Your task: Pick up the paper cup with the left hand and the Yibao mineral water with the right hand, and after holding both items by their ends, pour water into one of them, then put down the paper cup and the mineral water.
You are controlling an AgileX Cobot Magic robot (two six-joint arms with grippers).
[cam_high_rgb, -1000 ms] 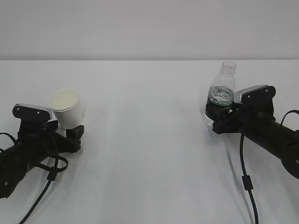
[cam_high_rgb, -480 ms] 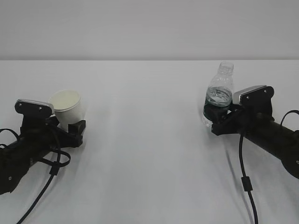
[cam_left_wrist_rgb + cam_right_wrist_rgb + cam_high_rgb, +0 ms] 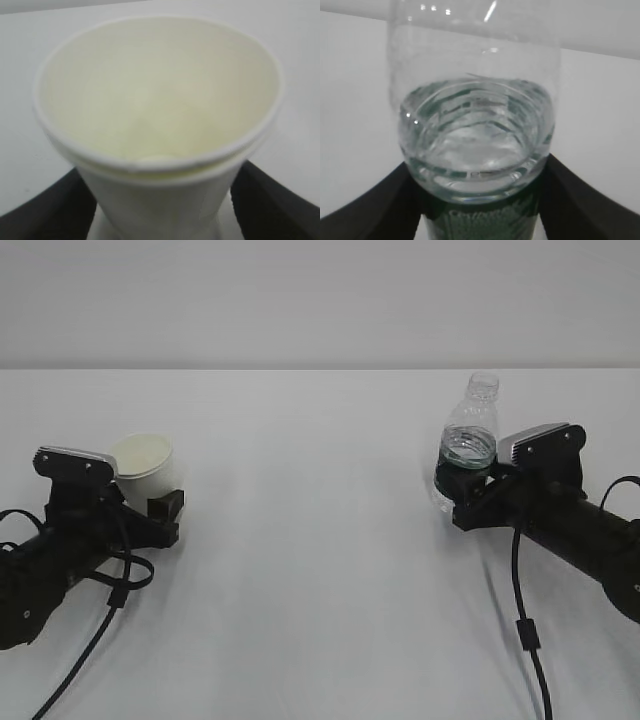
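One grip held: small white tapered paper cup (image 3: 143, 466) between left hand's still open fingers, upright; clear ribbed green-labelled Yibao mineral water (image 3: 468, 445) clamped in right hand (image 3: 462, 497), well apart to cup's right.

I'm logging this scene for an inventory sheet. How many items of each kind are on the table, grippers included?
Paper cup: 1
Water bottle: 1
Grippers: 2, the left gripper and the right gripper
Total: 4
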